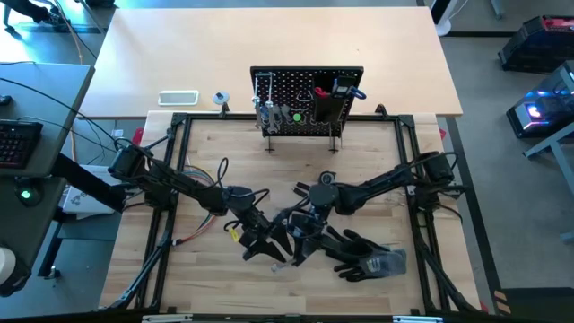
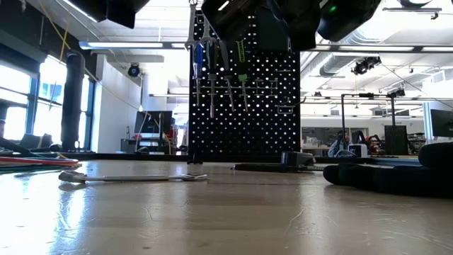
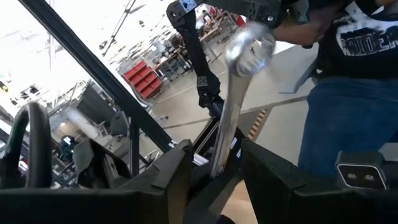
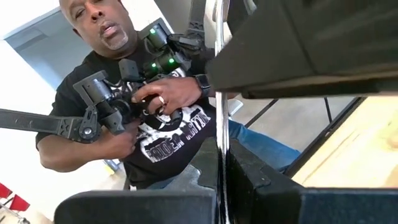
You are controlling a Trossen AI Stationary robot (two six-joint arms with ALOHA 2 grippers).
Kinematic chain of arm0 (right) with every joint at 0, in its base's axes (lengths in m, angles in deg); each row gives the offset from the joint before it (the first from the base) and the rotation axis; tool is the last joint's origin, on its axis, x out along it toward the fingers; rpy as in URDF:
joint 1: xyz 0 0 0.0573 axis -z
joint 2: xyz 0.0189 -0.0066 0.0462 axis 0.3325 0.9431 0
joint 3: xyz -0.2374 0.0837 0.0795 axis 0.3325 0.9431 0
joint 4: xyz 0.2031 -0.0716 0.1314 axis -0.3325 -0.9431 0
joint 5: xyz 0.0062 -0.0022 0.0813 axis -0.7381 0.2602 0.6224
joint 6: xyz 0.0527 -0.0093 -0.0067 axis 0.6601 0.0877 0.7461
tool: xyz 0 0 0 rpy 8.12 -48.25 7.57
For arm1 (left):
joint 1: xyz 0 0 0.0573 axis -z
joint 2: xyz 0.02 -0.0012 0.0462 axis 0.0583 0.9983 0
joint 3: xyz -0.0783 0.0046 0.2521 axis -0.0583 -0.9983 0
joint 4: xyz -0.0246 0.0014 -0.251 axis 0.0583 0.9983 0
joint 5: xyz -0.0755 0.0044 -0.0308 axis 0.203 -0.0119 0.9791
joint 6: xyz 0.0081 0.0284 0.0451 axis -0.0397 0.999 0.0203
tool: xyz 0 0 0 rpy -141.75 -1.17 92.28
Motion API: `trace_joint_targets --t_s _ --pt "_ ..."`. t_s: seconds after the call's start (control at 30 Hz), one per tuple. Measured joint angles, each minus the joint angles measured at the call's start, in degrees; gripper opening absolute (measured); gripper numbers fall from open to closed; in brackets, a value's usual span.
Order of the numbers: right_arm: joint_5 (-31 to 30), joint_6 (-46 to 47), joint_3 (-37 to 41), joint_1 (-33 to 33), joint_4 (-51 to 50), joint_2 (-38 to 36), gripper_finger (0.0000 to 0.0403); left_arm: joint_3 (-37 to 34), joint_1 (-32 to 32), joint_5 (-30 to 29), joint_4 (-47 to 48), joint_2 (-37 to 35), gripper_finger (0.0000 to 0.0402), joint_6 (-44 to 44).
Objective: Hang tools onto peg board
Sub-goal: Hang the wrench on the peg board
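We see the left gripper (image 3: 214, 171) in front of the black perforated peg board (image 1: 307, 100), part open around a silver metal wrench (image 3: 233, 106); the right gripper (image 4: 221, 171) nearby pinches the same wrench, fingers closed.

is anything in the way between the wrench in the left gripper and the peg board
Nothing visible. The left gripper is part open around the wrench over the table's front middle; between there and the peg board, another wrench and a black object lie below on the wood. The black gloves lie off to the right, outside that path.
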Motion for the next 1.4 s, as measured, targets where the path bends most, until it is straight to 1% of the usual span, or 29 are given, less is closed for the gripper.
trace_joint_targets --t_s 0.2,0.37,0.5,0.6,0.8,0.87,0.93,1.27,1.33,1.4 --pt "-1.09 -0.65 0.0 0.12 -0.95 0.0 0.0005 0.0 0.2 -0.5 0.2 0.0 0.0134 -0.19" --pt "-1.95 -0.95 0.0 0.07 -1.4 0.0 0.0005 0.0 0.94 -2.8 0.34 0.0 0.0129 1.42" --pt "-2.21 -0.54 0.0 -0.07 -1.53 -0.04 0.0005 0.0 1.19 -2.65 0.48 0.0 0.0114 1.64" --pt "-2.15 0.56 0.0 -0.1 -1.49 -0.07 0.0005 0.0 1.57 -2.06 0.48 0.0 0.0094 2.29" --pt "-1.68 3.61 -0.02 -0.21 -2.01 -0.07 0.0005 0.0 3.36 -0.56 0.05 -0.04 0.0058 8.86" --pt "-1.23 4.09 -0.02 -0.21 -2.04 -0.07 0.0005 0.01 3.95 0.61 0.05 -0.04 0.0053 11.59" --pt "-0.77 4.27 -0.02 -0.21 -1.83 -0.07 0.0005 0.05 4.46 0.23 0.05 -0.04 0.0052 12.75" --pt "-0.2 4.87 -0.02 -0.21 -1.35 -0.07 0.0005 0.07 4.64 0.0 0.03 -0.04 0.005 12.72" --pt "-0.1 4.96 -0.02 -0.21 -1.2 -0.07 0.0005 0.07 4.64 0.0 -0.02 -0.04 0.0042 12.74" --pt "-0.02 5.08 -0.02 -0.21 -1.12 -0.04 0.0006 0.09 4.61 -0.02 -0.13 -0.09 0.0026 12.8"
